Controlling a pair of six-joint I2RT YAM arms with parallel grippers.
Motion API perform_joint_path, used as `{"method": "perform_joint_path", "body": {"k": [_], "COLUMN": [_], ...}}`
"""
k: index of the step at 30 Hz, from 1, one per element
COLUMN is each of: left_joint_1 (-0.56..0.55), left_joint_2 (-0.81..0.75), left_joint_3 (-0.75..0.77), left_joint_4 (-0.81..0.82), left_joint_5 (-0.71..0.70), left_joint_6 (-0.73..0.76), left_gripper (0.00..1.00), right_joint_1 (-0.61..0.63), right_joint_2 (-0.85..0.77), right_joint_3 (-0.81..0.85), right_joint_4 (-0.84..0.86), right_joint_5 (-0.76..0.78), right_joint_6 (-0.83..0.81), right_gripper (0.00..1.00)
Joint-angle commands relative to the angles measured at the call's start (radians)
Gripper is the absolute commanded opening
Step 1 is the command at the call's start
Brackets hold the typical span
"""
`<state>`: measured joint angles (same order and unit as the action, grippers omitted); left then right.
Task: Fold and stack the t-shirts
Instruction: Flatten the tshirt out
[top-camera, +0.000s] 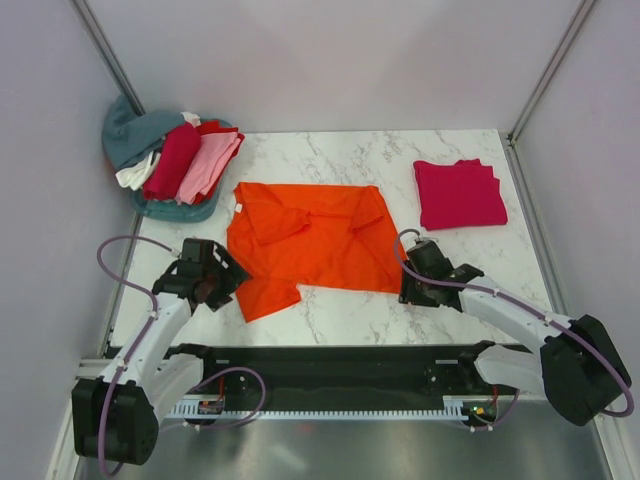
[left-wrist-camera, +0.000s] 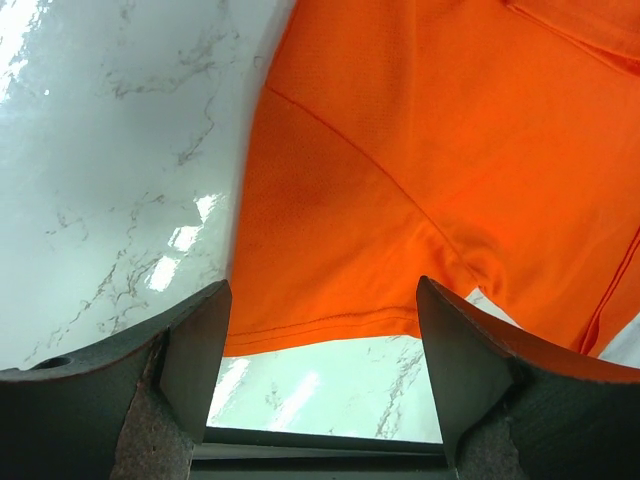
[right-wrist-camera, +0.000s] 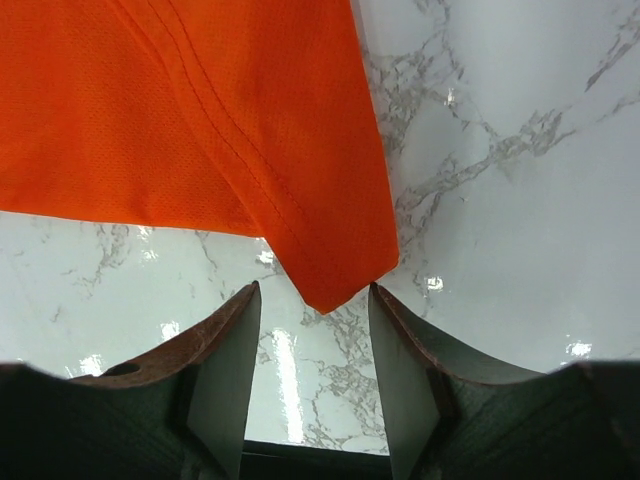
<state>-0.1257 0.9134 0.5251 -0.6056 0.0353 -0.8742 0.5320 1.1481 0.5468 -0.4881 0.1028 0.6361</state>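
A bright orange t-shirt (top-camera: 310, 235) lies spread and rumpled in the middle of the marble table (top-camera: 340, 315). My left gripper (top-camera: 232, 278) sits low at its near left corner. In the left wrist view it (left-wrist-camera: 322, 312) is open, with the orange hem (left-wrist-camera: 330, 325) lying just past the fingertips and nothing between them. My right gripper (top-camera: 407, 285) is at the shirt's near right corner. In the right wrist view it (right-wrist-camera: 315, 300) is open, and the pointed orange corner (right-wrist-camera: 335, 285) reaches into the gap between the tips. A crimson-pink t-shirt (top-camera: 458, 193) lies folded at the back right.
At the back left a blue-green basket (top-camera: 185, 211) holds a heap of shirts: dark red (top-camera: 172, 160), light pink (top-camera: 210, 165), white (top-camera: 133, 176) and teal (top-camera: 130, 128). Grey walls close in the table on the left, right and back.
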Motion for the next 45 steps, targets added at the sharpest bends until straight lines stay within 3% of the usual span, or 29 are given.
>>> {"method": "perform_joint_path", "body": {"k": [1,7,16,23,28,34,38,45], "left_joint_1": [0.0,0.001,0.001,-0.049,-0.069,-0.081,-0.083,-0.089], "left_joint_2": [-0.018,-0.016,-0.001,0.024,0.119,0.116,0.098,0.102], "left_joint_3": [0.004,0.016,0.006,-0.017,-0.046,-0.066,-0.077,-0.108], "left_joint_4": [-0.02,-0.02,-0.019,-0.023,-0.02,-0.016,0.013,0.095], "left_joint_5": [-0.034,-0.034,-0.032,-0.104,-0.11,-0.153,-0.155,-0.121], "left_joint_6": [-0.008,0.001,-0.003,-0.025,-0.051,-0.071,-0.074,-0.098], "left_gripper": [0.82,0.82,0.8,0.68,0.67,0.64,0.48,0.44], "right_joint_1": [0.023,0.062,0.132,0.143,0.145,0.145,0.145,0.146], "right_joint_2": [0.007,0.033,0.235,0.314,0.337,0.378,0.392,0.414], "right_joint_3": [0.041,0.136,0.283,0.337,0.341,0.341,0.344,0.347], "right_joint_4": [-0.013,-0.056,-0.069,-0.063,-0.046,-0.029,-0.017,0.013], "right_joint_5": [0.079,0.15,0.221,0.259,0.267,0.282,0.299,0.291], "right_joint_6": [0.0,-0.056,-0.159,-0.181,-0.193,-0.199,-0.196,-0.187], "right_gripper": [0.56,0.61,0.61,0.6,0.59,0.59,0.59,0.58]}}
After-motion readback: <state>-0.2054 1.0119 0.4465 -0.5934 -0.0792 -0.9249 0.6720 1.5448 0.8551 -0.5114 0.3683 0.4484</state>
